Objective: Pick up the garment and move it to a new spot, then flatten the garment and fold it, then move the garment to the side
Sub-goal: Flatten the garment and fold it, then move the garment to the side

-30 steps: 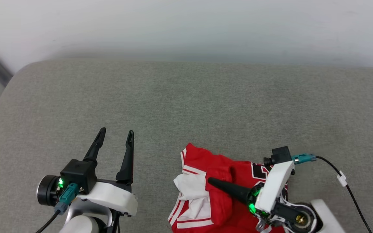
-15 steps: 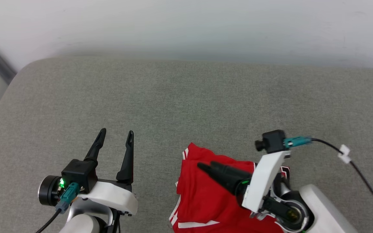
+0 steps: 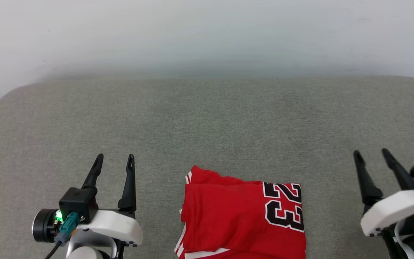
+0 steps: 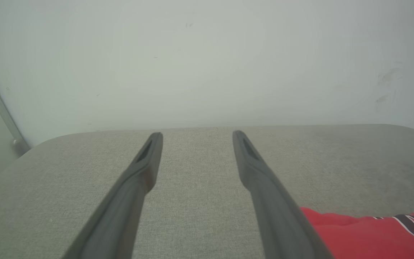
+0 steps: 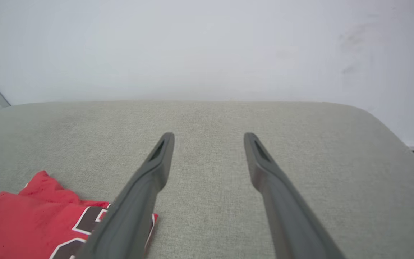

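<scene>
Surface: you have a grey woven-fabric padded bench [image 3: 207,118] with rounded corners.
On it: a folded red jersey T-shirt [image 3: 228,219], "23" facing up.

A large black number 23 [image 3: 283,207], outlined in white, is printed on the red garment [image 3: 225,216] at the lower centre-right of the head view. In both wrist views, only cut-off pieces of this print show, too partial to read.

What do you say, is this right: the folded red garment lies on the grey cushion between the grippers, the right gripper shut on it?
Wrong: the right gripper is open and apart from the garment, as the head view shows. The garment does lie folded on the grey cushion between it and the left gripper.
</scene>
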